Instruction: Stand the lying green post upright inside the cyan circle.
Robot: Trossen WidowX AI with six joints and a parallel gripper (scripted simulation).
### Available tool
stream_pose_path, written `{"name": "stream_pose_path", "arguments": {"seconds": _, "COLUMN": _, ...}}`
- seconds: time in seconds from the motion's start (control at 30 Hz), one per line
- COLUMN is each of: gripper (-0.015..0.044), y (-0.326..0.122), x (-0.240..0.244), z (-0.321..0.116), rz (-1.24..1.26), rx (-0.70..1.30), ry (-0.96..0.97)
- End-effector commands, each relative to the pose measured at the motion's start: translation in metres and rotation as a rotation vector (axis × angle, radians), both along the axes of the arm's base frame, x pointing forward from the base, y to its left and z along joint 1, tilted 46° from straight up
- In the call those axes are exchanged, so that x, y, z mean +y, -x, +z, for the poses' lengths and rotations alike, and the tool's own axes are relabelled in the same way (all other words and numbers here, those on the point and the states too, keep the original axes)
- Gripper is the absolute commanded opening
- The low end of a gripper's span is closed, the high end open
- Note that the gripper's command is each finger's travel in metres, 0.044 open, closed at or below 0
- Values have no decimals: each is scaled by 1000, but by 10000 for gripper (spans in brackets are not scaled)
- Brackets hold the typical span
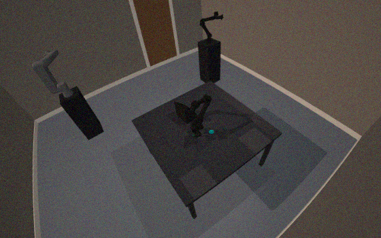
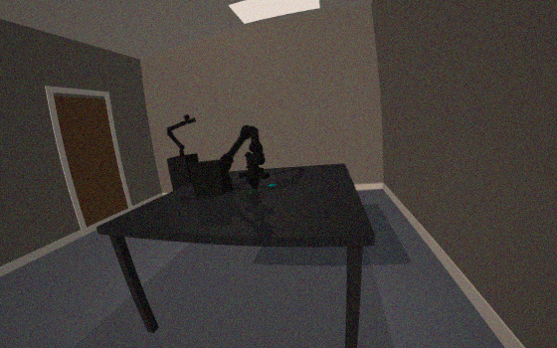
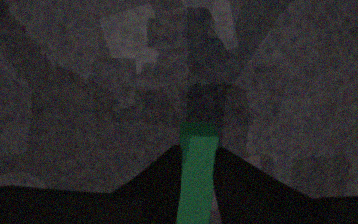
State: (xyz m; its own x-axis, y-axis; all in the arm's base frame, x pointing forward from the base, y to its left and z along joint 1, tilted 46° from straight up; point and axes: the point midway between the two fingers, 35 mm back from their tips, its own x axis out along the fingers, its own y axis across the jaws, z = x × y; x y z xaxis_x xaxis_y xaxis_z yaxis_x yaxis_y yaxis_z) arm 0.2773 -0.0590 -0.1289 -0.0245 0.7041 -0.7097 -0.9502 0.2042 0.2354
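Observation:
The green post (image 3: 198, 175) lies flat on the dark table and runs straight between my two dark fingers in the wrist view. My gripper (image 3: 196, 154) (image 1: 196, 133) (image 2: 253, 188) is down at the table top and shut on the post. In the top and exterior views the post is a faint green spot under the fingers and mostly hidden by them. The cyan circle (image 1: 211, 131) (image 2: 272, 185) is a small bright disc on the table, just to the right of the gripper and apart from it. It does not show in the wrist view.
The dark table (image 1: 224, 160) (image 2: 297, 219) stands in a dim room. My arm's dark base block (image 2: 208, 179) sits on the table's far side. Two other arms on black pedestals (image 1: 81, 112) (image 1: 209, 60) stand on the floor beyond the table.

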Motion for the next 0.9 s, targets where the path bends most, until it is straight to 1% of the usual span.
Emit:
{"name": "stream_pose_path", "arguments": {"seconds": 0.0, "gripper": 23, "y": -2, "x": -10, "z": 8, "rz": 4, "rx": -3, "ry": 5}}
{"name": "stream_pose_path", "arguments": {"seconds": 0.87, "gripper": 23, "y": -1, "x": -68, "z": 67, "rz": 5, "rx": -2, "ry": 7}}
